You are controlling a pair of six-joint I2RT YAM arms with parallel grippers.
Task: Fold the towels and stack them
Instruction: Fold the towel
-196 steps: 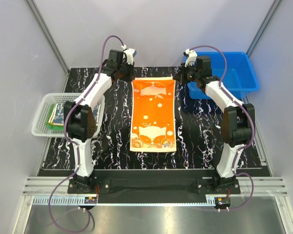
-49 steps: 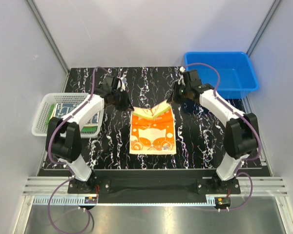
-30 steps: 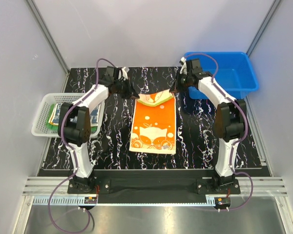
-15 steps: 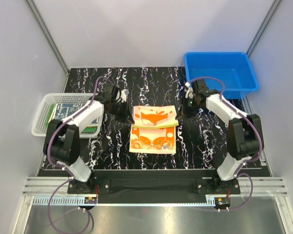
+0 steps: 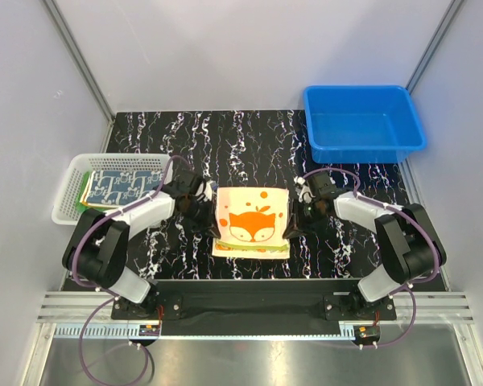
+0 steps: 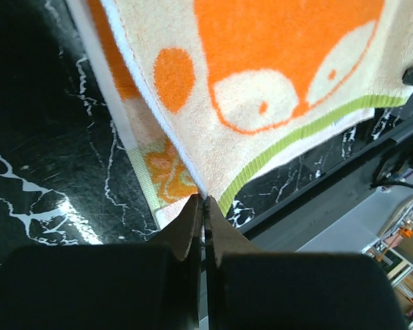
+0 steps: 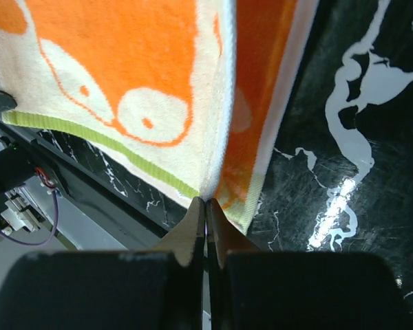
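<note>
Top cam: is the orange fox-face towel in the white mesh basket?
No, the orange fox-face towel is on the black marbled table.

The top external camera hangs high above and behind the 2 arm bases. It looks steeply down toward the far wall and takes in the whole black, white-veined tabletop (image 5: 249, 137), from the white slotted plastic basket (image 5: 68, 205) at the left to the blue rectangular plastic tub (image 5: 362, 121) at the far right.

The left wrist camera sits very close behind the left gripper (image 6: 204, 199), facing right across the orange-and-cream terry towel with a fox face (image 6: 275, 62). The right wrist camera sits just as close behind the right gripper (image 7: 205, 201), facing left.

All 3 views share the towel's green-striped near edge and the near table edge.
</note>
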